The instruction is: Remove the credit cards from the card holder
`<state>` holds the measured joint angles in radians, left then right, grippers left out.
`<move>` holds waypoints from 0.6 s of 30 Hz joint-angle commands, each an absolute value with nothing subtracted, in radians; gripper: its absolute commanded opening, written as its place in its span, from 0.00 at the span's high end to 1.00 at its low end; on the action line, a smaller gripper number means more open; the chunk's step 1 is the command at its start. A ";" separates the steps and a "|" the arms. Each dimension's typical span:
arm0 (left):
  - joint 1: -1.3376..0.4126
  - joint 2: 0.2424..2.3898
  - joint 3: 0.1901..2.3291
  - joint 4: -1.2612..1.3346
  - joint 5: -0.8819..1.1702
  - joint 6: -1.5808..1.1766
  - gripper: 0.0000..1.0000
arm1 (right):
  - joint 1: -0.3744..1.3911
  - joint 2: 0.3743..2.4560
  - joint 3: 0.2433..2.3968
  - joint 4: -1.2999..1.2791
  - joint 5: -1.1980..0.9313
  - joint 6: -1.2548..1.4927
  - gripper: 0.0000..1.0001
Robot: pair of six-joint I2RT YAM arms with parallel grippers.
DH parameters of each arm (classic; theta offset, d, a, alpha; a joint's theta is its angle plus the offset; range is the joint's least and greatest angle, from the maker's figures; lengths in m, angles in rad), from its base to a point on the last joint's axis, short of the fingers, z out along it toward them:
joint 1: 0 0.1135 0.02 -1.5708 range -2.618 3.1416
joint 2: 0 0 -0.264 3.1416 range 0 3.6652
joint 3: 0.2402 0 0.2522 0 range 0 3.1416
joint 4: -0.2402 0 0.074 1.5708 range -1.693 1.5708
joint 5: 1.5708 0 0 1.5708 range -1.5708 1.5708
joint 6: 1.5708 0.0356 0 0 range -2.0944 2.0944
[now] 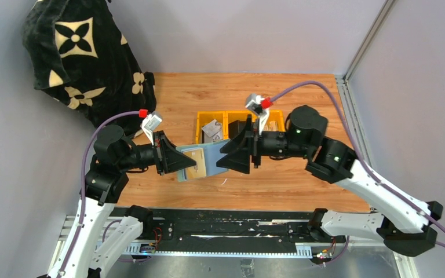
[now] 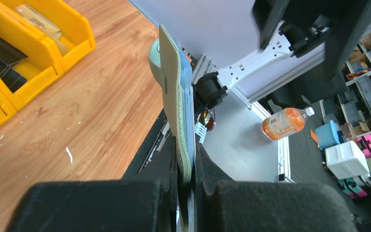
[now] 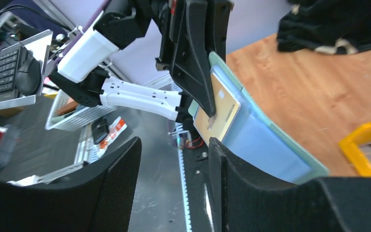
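Two robot arms are meeting over the middle of a wooden worktop point(image 1: 278, 185), each reaching in from its own side. The left end effector point(image 1: 174, 161) is clamping shut on the card holder point(image 1: 213, 155), a pale sage-green folding wallet that is lying open with its grey-blue inner pockets showing. The holder is being held up off the worktop, between the two arms and just in front of a row of three yellow bins point(image 1: 226, 112). From the left wrist it is appearing edge-on, standing upright between the two black fingers, which are pressing on it from both sides. A tan credit card point(image 1: 193, 161) is sitting in the pocket at the left arm's end of the holder, with much of its face showing, and one of the left fingers is lying across it. I cannot make out any other cards. The right end effector point(image 1: 232, 155) is facing the opposite end of the holder with its jaws standing apart and nothing between them. From its wrist view, the holder's blue edge is running just beside one finger, and I cannot tell whether the two are touching. A black blanket with cream flower shapes point(image 1: 81, 52) is hanging at the far left corner.
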<state>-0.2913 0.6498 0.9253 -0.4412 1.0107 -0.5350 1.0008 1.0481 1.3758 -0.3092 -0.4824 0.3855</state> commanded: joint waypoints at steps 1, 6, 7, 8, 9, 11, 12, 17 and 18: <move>-0.295 0.649 0.950 -0.386 0.981 -0.559 1.00 | 1.012 1.112 1.260 -0.131 -0.609 0.525 0.45; -0.295 0.646 0.953 -0.368 1.023 -0.586 1.00 | 1.012 1.142 1.219 -0.092 -0.620 0.535 0.47; -0.295 0.646 0.953 -0.363 1.031 -0.595 1.00 | 1.012 1.148 1.218 -0.088 -0.620 0.535 0.48; -0.294 0.644 0.953 -0.350 1.041 -0.606 1.00 | 1.012 1.155 1.218 -0.088 -0.620 0.534 0.48; -0.295 0.643 0.953 -0.342 1.051 -0.614 1.00 | 1.012 1.161 1.216 -0.084 -0.620 0.534 0.48; -0.295 0.639 0.950 -0.329 1.064 -0.632 1.00 | 1.012 1.173 1.217 -0.078 -0.621 0.535 0.49; -0.295 0.638 0.947 -0.322 1.069 -0.640 1.00 | 1.012 1.179 1.217 -0.070 -0.624 0.537 0.50; -0.295 0.632 0.937 -0.291 1.077 -0.671 1.00 | 1.012 1.212 1.217 -0.026 -0.643 0.564 0.62; -0.295 0.629 0.937 -0.285 1.079 -0.680 1.00 | 1.012 1.215 1.218 -0.022 -0.644 0.566 0.66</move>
<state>-0.2909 0.6453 0.9253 -0.3611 1.0325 -0.6289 1.0054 1.1889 1.2087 -0.0898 -0.6243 0.5407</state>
